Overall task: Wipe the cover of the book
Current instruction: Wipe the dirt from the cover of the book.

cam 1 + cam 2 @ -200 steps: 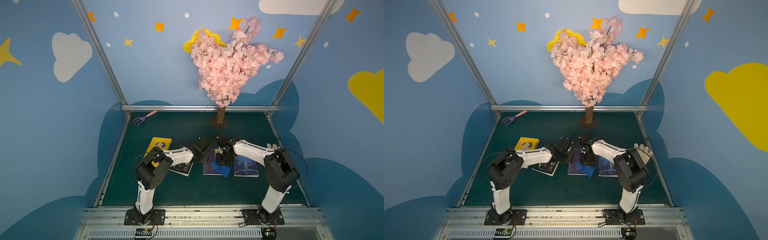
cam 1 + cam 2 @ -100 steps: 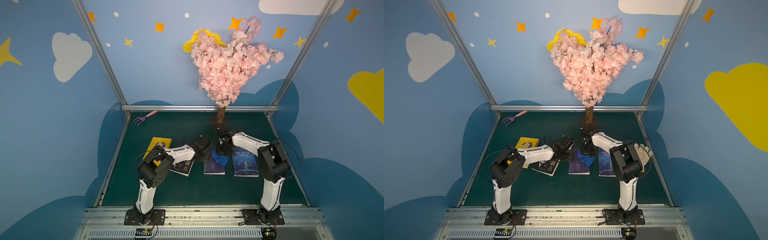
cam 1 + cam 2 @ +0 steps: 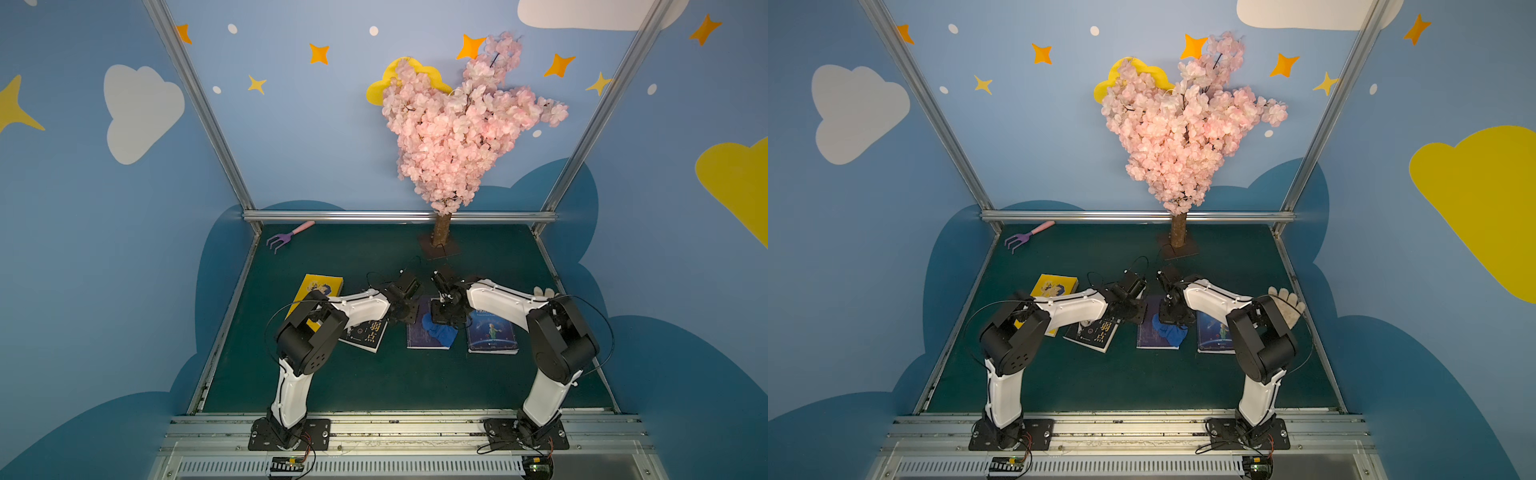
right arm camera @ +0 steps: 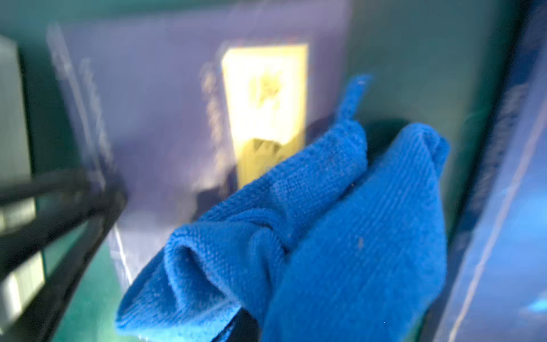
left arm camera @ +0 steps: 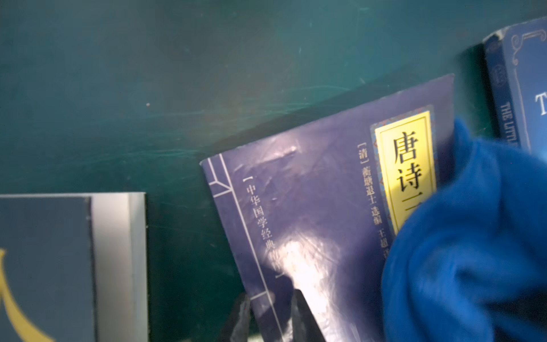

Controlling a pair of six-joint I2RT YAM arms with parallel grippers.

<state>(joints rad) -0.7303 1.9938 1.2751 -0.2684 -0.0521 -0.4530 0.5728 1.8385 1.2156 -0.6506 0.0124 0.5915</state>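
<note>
Noted green mat (image 3: pixel 374 386) under blue star-painted walls (image 3: pixel 104 249). Found purple book (image 3: pixel 415 338) flat mid-mat, between black book (image 3: pixel 368 334) and blue book (image 3: pixel 492 336). Saw right gripper (image 3: pixel 441 321) clenched on blue cloth (image 3: pixel 441 332) lying on that cover. Saw left gripper (image 5: pixel 270 308) slightly parted, astride the purple book's spine edge, one finger over cover, one over mat.

Yellow title label (image 5: pixel 406 160) half beneath the blue cloth (image 5: pixel 467 237).

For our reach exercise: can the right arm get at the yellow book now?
Probably not: the yellow book lies beyond the left arm, which overlaps it; right end effector holds blue cloth.
</note>
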